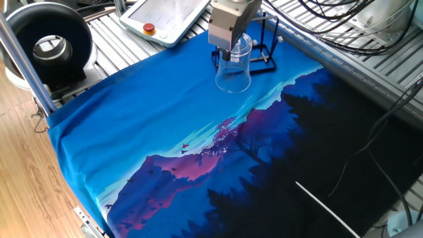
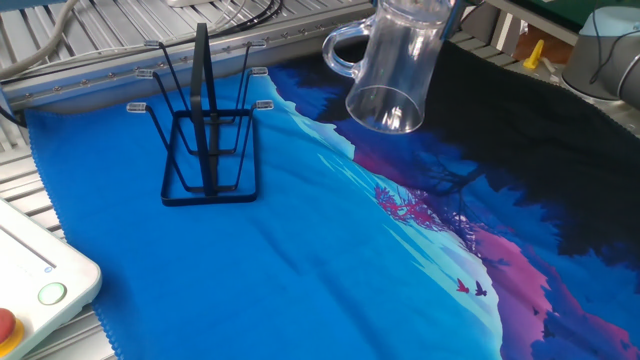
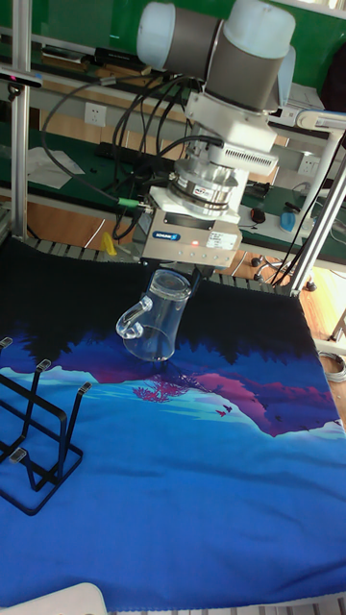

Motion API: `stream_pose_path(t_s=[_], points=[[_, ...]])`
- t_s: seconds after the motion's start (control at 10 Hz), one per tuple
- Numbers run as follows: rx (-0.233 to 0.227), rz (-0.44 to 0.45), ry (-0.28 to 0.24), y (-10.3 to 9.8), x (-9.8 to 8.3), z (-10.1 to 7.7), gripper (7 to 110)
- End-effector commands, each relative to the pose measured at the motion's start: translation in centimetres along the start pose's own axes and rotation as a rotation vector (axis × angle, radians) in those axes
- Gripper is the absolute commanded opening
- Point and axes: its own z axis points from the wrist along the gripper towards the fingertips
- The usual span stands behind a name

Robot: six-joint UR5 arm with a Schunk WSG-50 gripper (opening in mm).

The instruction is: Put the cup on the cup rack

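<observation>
Cup [image 2: 392, 62] tilted, mouth down, handle toward rack [image 2: 205, 130] | end effector [image 3: 179, 275] clamped on its base

One fixed view looks down steeply from high above the near corner of the desk [image 1: 73, 125], taking in its whole blue and black printed cloth [image 1: 165, 132]. The other fixed view sits low and close on the opposite side, beside the black wire rack [image 2: 205, 130]. The tall fixed view faces the arm head-on. All three share the rack and the clear glass mug [image 3: 159, 322].
</observation>
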Motion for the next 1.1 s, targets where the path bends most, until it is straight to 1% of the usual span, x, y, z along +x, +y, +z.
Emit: stream_pose_path(t_s=[0.0,0.1,0.2,0.4,0.6,0.7,0.8,0.9,1.0], points=[[-0.021,0.039,0.015,0.5,0.4,-0.1,22],[-0.028,0.04,0.019,0.6,0.5,-0.1,22],[-0.048,0.06,0.029,1.1,0.7,-0.1,22],[-0.027,0.067,0.013,0.6,0.3,-0.1,22],[-0.033,0.059,0.001,0.8,0.0,-0.1,22],[-0.032,0.058,0.003,0.7,0.1,-0.1,22],[-0.042,0.054,0.005,1.0,0.1,-0.1,22],[-0.038,0.035,0.007,0.3,-0.1,0.0,22],[-0.035,0.03,0.013,-1.0,-0.5,0.1,22]])
